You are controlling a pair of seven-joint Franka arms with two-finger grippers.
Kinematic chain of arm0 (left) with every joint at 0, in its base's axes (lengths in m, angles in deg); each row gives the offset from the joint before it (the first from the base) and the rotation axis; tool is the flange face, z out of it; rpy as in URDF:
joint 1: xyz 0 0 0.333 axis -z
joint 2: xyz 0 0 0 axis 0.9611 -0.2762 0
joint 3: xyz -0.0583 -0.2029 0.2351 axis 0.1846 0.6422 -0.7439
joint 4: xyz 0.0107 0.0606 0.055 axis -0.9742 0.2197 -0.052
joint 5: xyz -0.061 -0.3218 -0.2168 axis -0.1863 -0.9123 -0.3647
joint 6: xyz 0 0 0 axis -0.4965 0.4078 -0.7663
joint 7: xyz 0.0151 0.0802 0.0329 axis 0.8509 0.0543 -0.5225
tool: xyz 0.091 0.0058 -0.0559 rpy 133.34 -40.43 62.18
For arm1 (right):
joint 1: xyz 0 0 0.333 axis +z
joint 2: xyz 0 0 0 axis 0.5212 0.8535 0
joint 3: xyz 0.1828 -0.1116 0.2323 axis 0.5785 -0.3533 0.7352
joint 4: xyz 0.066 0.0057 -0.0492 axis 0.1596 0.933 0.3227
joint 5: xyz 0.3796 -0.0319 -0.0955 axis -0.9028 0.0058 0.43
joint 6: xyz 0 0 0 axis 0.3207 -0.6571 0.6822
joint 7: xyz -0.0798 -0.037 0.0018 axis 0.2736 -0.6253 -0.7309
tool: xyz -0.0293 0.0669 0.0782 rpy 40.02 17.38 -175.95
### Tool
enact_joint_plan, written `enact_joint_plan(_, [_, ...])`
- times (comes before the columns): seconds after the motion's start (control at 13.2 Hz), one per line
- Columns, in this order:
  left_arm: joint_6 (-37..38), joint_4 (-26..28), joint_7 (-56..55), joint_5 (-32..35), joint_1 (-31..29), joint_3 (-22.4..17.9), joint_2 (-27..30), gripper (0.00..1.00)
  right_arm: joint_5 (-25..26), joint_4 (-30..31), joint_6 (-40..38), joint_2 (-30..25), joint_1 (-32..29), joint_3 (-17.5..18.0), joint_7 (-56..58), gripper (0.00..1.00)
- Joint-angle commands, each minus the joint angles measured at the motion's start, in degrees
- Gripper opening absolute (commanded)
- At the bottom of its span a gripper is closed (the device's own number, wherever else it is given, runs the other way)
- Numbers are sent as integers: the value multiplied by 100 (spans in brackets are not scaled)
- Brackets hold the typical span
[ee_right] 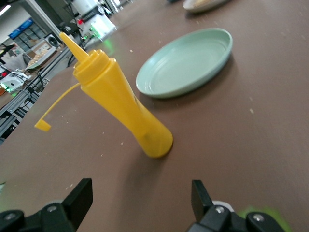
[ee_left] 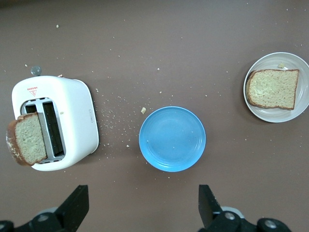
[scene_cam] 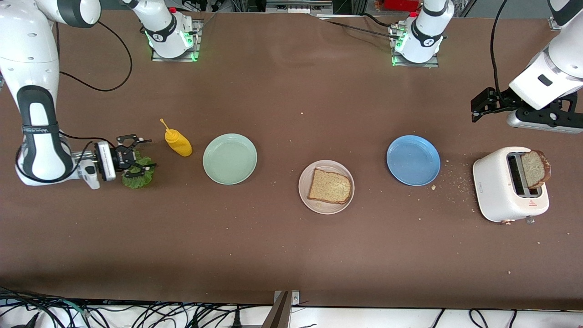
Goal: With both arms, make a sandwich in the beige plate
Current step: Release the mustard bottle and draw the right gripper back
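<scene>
The beige plate (scene_cam: 324,208) sits mid-table with one slice of brown bread (scene_cam: 330,186) lying flat on it. A second slice (scene_cam: 535,169) sticks up out of the white toaster (scene_cam: 501,187) at the left arm's end. A crinkled green lettuce leaf (scene_cam: 138,178) lies on the table at the right arm's end. My right gripper (scene_cam: 146,153) hangs low over the leaf, open, with nothing between its fingers (ee_right: 81,197). My left gripper (scene_cam: 475,111) is open and empty, held high over bare table near the toaster (ee_left: 72,111) and blue plate (ee_left: 172,138).
A yellow mustard bottle (scene_cam: 178,142) with its cap off stands between the lettuce and a mint green plate (scene_cam: 229,158). A blue plate (scene_cam: 413,160) lies between the beige plate and the toaster. Crumbs are scattered around the toaster.
</scene>
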Motion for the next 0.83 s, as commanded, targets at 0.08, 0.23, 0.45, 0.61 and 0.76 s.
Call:
enact_joint_plan(0.08, [10, 24, 114, -43, 3, 2, 33, 100, 913, -338, -15, -601, 38, -32, -1954, 94])
enact_joint_plan(0.23, [10, 33, 114, -43, 3, -7, 42, 100, 1397, -505, -41, -988, 125, -15, -2861, 94])
enact_joint_plan(0.45, [2, 24, 105, -43, -6, -7, 33, 100, 2161, -515, -94, -1848, 310, 12, -4363, 97])
enact_joint_plan(0.61, [-25, 15, 97, -35, 2, -7, -19, 100, 2644, -524, -129, -2245, 502, 30, -5112, 98])
enact_joint_plan(0.76, [-25, -46, 105, -35, -15, -7, -37, 100, 3137, -524, -112, -2483, 687, 29, -6007, 98])
